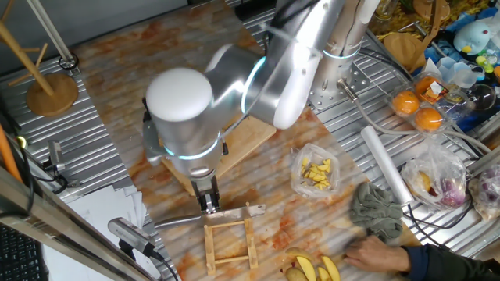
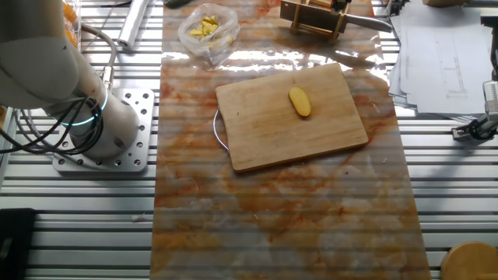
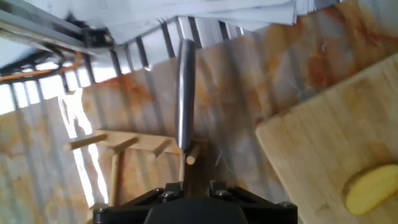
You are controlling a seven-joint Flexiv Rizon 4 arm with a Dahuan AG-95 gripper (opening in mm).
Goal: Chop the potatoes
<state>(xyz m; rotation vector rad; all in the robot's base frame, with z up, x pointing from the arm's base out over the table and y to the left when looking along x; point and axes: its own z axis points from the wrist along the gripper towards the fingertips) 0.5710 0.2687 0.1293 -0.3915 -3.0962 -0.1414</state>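
The potato [image 2: 299,102] is lying alone on the wooden cutting board [image 2: 264,144], a little toward two o'clock from the board's middle in the other fixed view. It is a cut piece, pale yellow and oval. In the hand view it is showing at the four o'clock corner, well inside the edge of the board.

The gripper [image 1: 209,204] is hanging over a small wooden rack [image 1: 231,243], well apart from the potato. A knife [image 1: 205,218] is lying across the top bar of this rack, its blade pointing toward nine o'clock in one fixed view. The fingers are coming down just at the knife, but I cannot tell if they are closed on it or only touching it.

A clear plastic bag of yellow chunks [image 1: 316,172] is sitting on the table at three o'clock from the gripper. At five o'clock, a person's hand [image 1: 379,254] is resting beside a grey cloth [image 1: 376,209].
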